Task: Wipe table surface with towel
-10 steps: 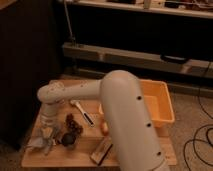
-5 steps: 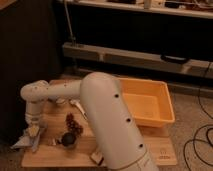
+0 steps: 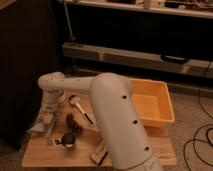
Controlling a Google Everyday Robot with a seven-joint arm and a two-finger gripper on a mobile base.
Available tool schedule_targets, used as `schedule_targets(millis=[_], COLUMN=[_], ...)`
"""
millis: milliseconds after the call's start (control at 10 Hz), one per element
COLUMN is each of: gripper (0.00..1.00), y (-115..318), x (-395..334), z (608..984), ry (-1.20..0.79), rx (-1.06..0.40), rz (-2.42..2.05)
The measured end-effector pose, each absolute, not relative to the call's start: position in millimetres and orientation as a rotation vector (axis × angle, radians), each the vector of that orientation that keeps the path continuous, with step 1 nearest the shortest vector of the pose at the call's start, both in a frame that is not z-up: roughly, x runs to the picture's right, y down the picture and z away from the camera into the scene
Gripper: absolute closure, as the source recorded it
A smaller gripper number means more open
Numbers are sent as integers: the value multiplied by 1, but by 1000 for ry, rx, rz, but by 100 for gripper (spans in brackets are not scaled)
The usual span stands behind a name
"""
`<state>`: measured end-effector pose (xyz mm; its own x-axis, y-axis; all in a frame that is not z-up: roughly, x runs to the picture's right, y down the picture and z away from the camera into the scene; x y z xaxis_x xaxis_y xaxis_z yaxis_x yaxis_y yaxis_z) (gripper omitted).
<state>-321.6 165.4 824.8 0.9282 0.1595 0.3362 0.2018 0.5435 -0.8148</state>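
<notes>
1. Table surface (image 3: 35, 154): light-brown wooden top with visible grain, low in the view, set against a dim floor and a dark shelf unit.
2. Robot arm (image 3: 117, 117): thick white segments rising from the bottom edge, bending left across the table and hiding its middle.
3. Gripper (image 3: 48, 119): pointed down at the table's left edge, beneath the white wrist; fingers drawn fully together, seemingly pinching the cloth, the exact contact too indistinct to confirm.
4. Towel (image 3: 41, 127): wrinkled grey-blue cloth, bunched at the left edge of the table directly under the gripper, moving with it.
5. Orange tub (image 3: 152, 107): plastic bin at the right end of the table, well apart from the towel.
6. White-handled utensil (image 3: 81, 109): laid diagonally on the wood, just right of the gripper.
7. Small dark cup (image 3: 68, 140): on the table, near the front, right of the towel.
8. Wooden block (image 3: 99, 155): at the front edge, beside the arm.
</notes>
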Motion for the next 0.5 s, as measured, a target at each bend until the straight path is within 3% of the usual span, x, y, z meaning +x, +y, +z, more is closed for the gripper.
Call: schedule_targets(millis=[200, 500], gripper=[100, 100], y=[155, 157], x=[-294, -273], z=[840, 825], ry=[-362, -346], rx=[-1008, -1002], rz=[33, 39])
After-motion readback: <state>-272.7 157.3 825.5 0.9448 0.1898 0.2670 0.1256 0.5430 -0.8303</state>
